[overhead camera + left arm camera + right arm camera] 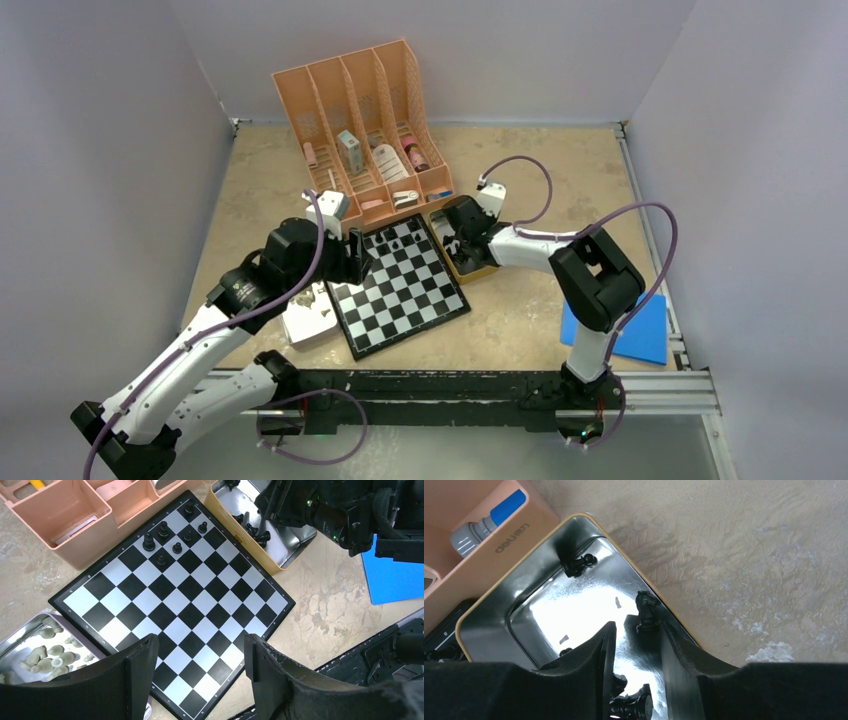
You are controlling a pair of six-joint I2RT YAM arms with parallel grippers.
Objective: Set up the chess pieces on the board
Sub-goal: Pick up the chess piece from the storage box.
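Top view, board: the board (405, 290) lies mid-desk, turned on a diagonal, with a few black pieces (400, 238) standing at its far corner
Top view, trays: the left tray (308, 325) is just left of the board and the right tray (480, 270) touches its right edge
Top view, arms: the left gripper (355, 258) hangs over the board's left edge; the right gripper (450, 240) is down in the right tray
Top view, unclear: the pieces are specks, and neither pair of jaws can be read here
Left wrist view, jaws: wide open and holding nothing, above the board's near half
Left wrist view, risk: about 7 black pieces stand close together, so setting another beside them could topple a neighbour
Left wrist view, cut off: the beige pieces (47, 655) lie heaped in the left tray, partly behind a finger and the frame edge
Right wrist view, jaws: a narrow gap, with a black piece showing in it low in the frame; I cannot tell whether it is pinched
Right wrist view, risk: pieces lie against the tray wall, so a finger could strike the rim or a piece could slip free
Right wrist view, hidden: glare washes out the tray floor, and the fingers cover its near part
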